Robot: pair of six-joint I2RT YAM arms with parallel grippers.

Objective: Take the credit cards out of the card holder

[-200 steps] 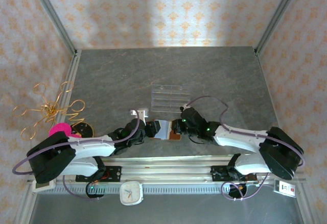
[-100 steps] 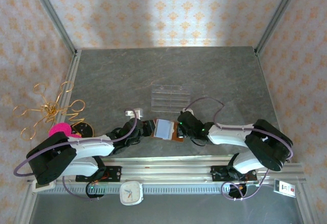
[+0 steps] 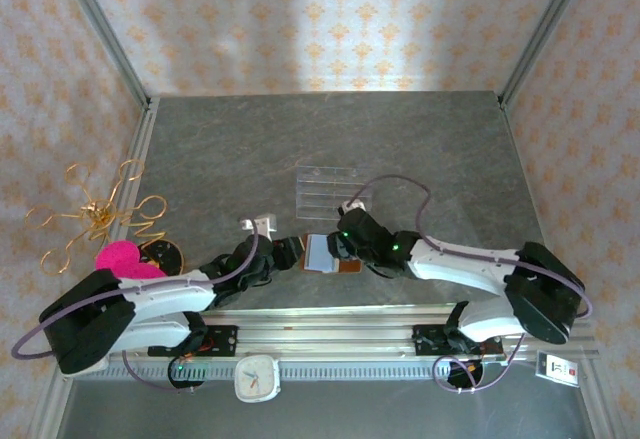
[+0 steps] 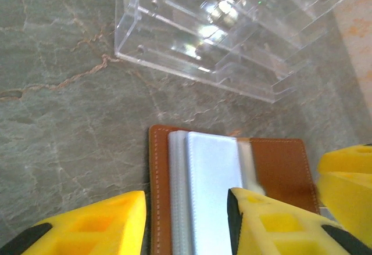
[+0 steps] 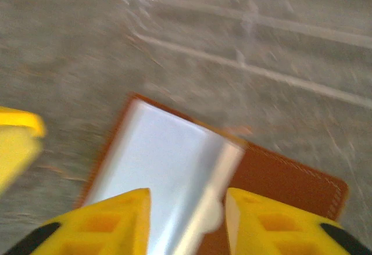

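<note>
Yellow right pincer (image 5: 186, 211) ajar over wallet (image 5: 285, 179)

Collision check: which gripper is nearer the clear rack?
Right. The right gripper is over the card holder, just short of the clear rack; the left gripper is farther left.

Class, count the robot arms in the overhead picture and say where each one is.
2. The left arm reaches in from the near left, the right arm from the near right; both meet at the open brown wallet.
</note>
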